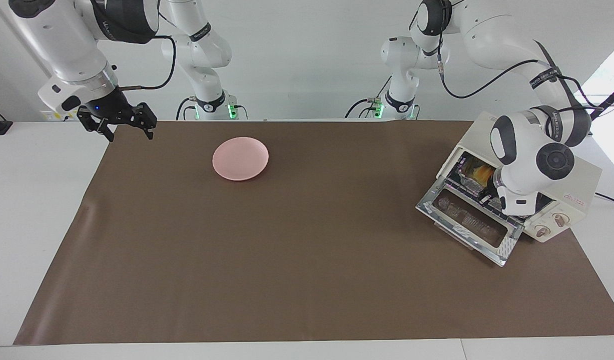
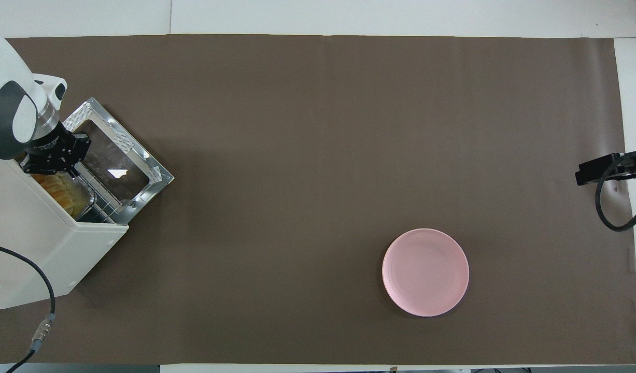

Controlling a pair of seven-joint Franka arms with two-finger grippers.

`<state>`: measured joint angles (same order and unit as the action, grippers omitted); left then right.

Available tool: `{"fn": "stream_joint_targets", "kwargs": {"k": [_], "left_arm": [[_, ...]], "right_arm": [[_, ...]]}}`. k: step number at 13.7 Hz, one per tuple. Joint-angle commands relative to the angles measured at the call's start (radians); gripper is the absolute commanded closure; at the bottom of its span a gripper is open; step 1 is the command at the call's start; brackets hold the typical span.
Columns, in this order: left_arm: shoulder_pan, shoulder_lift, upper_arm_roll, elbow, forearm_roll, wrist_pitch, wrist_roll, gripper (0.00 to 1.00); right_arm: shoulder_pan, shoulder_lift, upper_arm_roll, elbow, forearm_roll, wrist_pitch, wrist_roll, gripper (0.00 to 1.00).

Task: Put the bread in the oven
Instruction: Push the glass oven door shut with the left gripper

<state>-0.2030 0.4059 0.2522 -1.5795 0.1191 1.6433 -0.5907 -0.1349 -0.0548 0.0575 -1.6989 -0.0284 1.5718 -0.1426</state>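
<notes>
The cream-white oven [image 1: 572, 187] stands at the left arm's end of the table with its glass door [image 1: 469, 222] dropped open. The golden bread [image 1: 479, 172] lies inside on a crinkled foil tray; it also shows in the overhead view [image 2: 64, 187]. My left gripper [image 1: 487, 195] is at the oven's mouth, just over the rack and beside the bread, and its wrist hides most of it. In the overhead view the left gripper [image 2: 49, 165] reaches in over the tray's end. My right gripper [image 1: 121, 127] waits open and empty over the table edge at the right arm's end.
A round pink plate [image 1: 240, 158] lies empty on the brown mat [image 1: 286, 250], toward the right arm's end and near the robots. The oven's cable [image 2: 38, 290] trails off the table's corner.
</notes>
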Motion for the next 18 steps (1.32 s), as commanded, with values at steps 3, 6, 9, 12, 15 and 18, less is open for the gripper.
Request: {"fn": "stream_joint_targets", "kwargs": {"k": [3, 6, 9, 12, 15, 18], "left_arm": [[0.02, -0.045, 0.007, -0.07, 0.033, 0.024, 0.058, 0.04], [0.017, -0.047, 0.007, -0.053, 0.031, 0.044, 0.065, 0.0], [-0.016, -0.045, 0.005, -0.05, 0.031, 0.16, 0.069, 0.0], [-0.024, -0.047, -0.002, -0.048, 0.019, 0.297, 0.071, 0.0], [-0.048, -0.082, -0.013, -0.022, 0.014, 0.267, 0.158, 0.0], [-0.053, -0.148, -0.016, -0.022, -0.004, 0.16, 0.273, 0.0]], "right_arm": [[-0.008, -0.023, 0.008, -0.022, -0.002, -0.001, -0.012, 0.0], [-0.008, -0.023, 0.008, -0.022, -0.002, -0.003, -0.012, 0.0], [-0.008, -0.023, 0.008, -0.019, -0.002, -0.003, -0.015, 0.0], [-0.008, -0.022, 0.008, -0.019, -0.002, -0.003, -0.015, 0.0], [-0.009, -0.022, 0.008, -0.019, -0.002, -0.003, -0.015, 0.0], [-0.009, -0.022, 0.008, -0.019, -0.002, -0.003, -0.015, 0.0]]}}
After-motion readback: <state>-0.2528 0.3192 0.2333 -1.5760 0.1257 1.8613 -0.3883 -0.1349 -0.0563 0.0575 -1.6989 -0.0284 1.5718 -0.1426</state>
